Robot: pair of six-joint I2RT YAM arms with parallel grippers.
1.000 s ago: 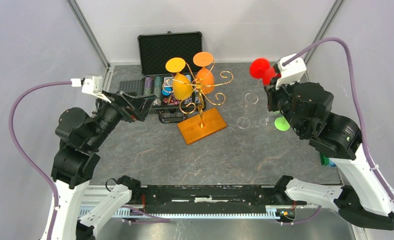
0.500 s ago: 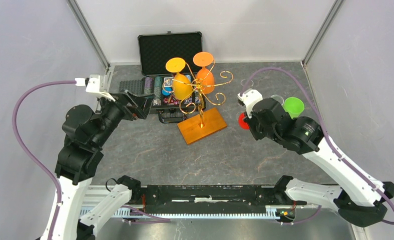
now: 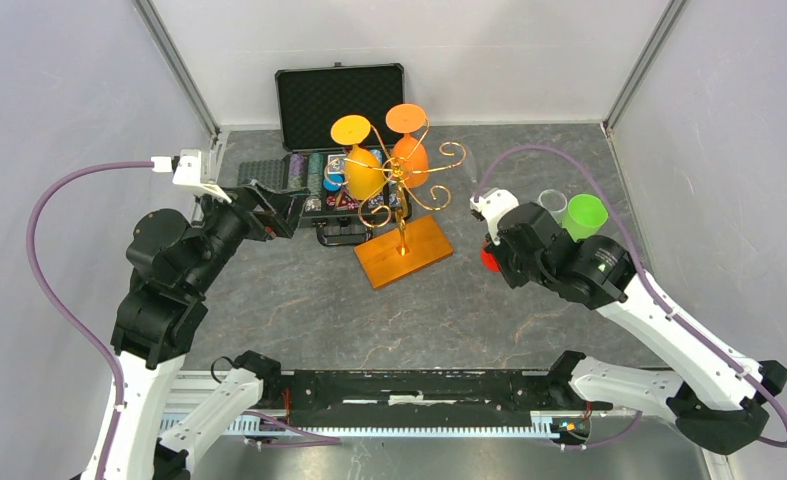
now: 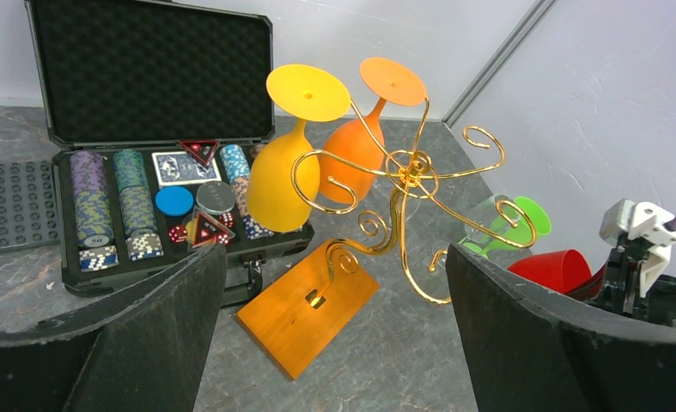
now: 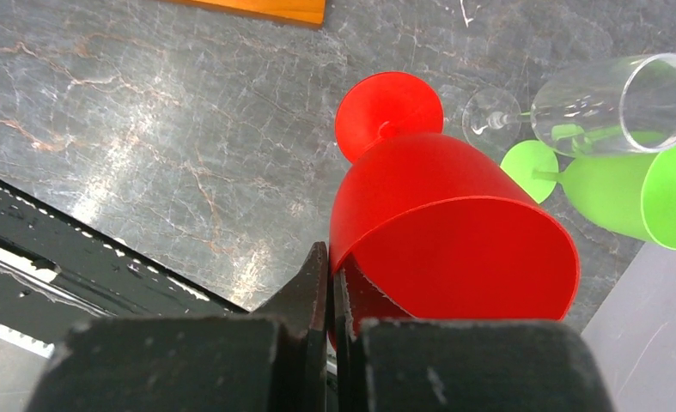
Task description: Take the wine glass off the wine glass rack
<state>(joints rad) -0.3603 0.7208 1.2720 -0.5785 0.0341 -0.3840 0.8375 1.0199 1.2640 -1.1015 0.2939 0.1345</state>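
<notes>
The golden wire wine glass rack (image 3: 405, 186) stands on its orange-brown wooden base (image 3: 403, 251) at mid-table. A yellow wine glass (image 3: 361, 168) and an orange wine glass (image 3: 409, 152) hang upside down from its arms; both also show in the left wrist view, the yellow wine glass (image 4: 284, 176) left of the orange wine glass (image 4: 358, 142). My right gripper (image 5: 330, 283) is shut on the rim of a red wine glass (image 5: 450, 232), held low and tilted over the table right of the rack. My left gripper (image 4: 334, 343) is open and empty, left of the rack and facing it.
An open black case of chips (image 3: 339, 110) stands behind the rack, with a grey studded plate (image 3: 264, 172) to its left. A green glass (image 5: 626, 184) and a clear glass (image 5: 613, 103) stand on the table beside the red one. Grey walls close in both sides.
My right arm has swung from the back right, where it held the red glass high, down and inward to the table right of the rack. The left arm shifted only slightly.
</notes>
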